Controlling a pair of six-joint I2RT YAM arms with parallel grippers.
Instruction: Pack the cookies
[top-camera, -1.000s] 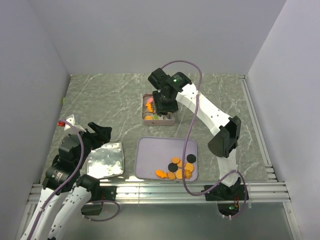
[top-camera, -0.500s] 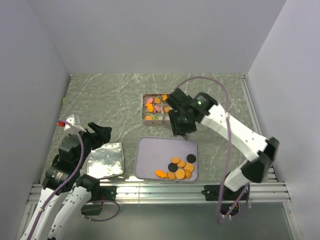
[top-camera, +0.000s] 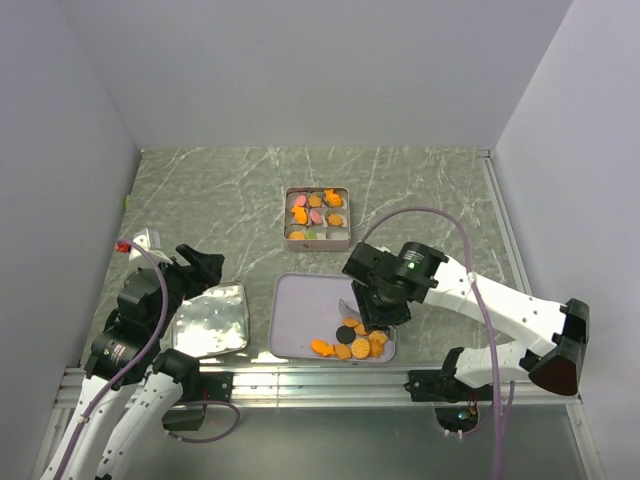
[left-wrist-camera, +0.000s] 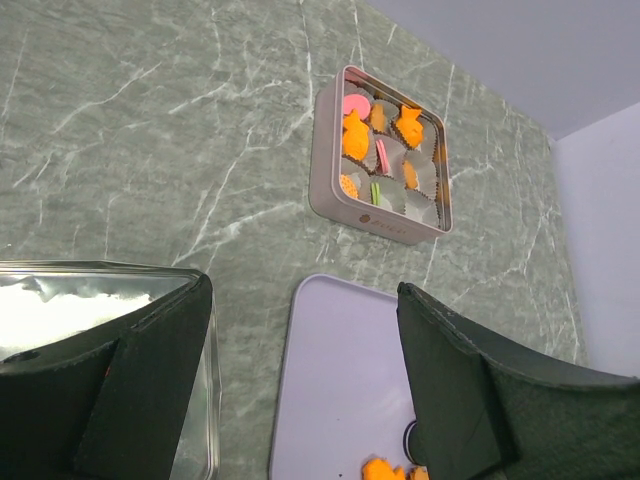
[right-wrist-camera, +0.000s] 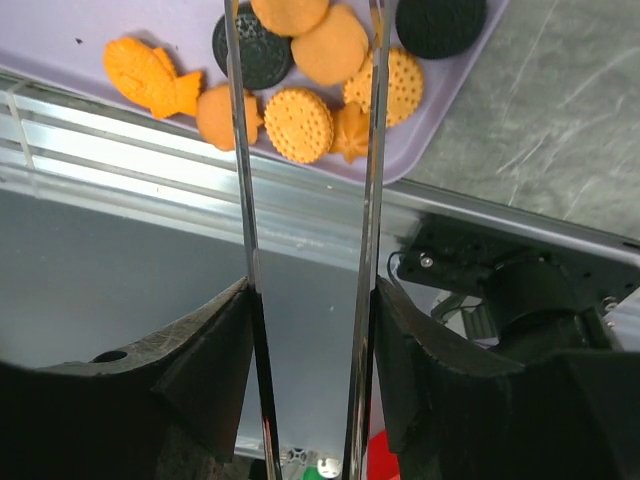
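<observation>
Loose cookies (top-camera: 357, 340), orange rounds, orange fish and black rounds, lie in the near right corner of a lilac tray (top-camera: 300, 310). More cookies sit in paper cups in the square tin (top-camera: 318, 243) behind it. My right gripper (top-camera: 378, 300) is shut on metal tongs (right-wrist-camera: 240, 150) and hovers over the loose pile. In the right wrist view the gripper (right-wrist-camera: 310, 300) holds the two tong arms spread, with orange cookies (right-wrist-camera: 300, 122) between them. My left gripper (top-camera: 195, 268) is open and empty beside the tin lid (top-camera: 212, 320). In the left wrist view it (left-wrist-camera: 303, 295) frames the tray (left-wrist-camera: 350, 380).
The shiny lid (left-wrist-camera: 60, 300) lies left of the tray. The tin (left-wrist-camera: 370, 222) stands mid-table on the marbled surface. An aluminium rail (right-wrist-camera: 120, 150) runs along the near edge just below the tray. Grey walls enclose three sides.
My right arm has swung from over the square tin back toward me and now holds the tongs over the cookie pile on the tray. The left arm has not moved.
</observation>
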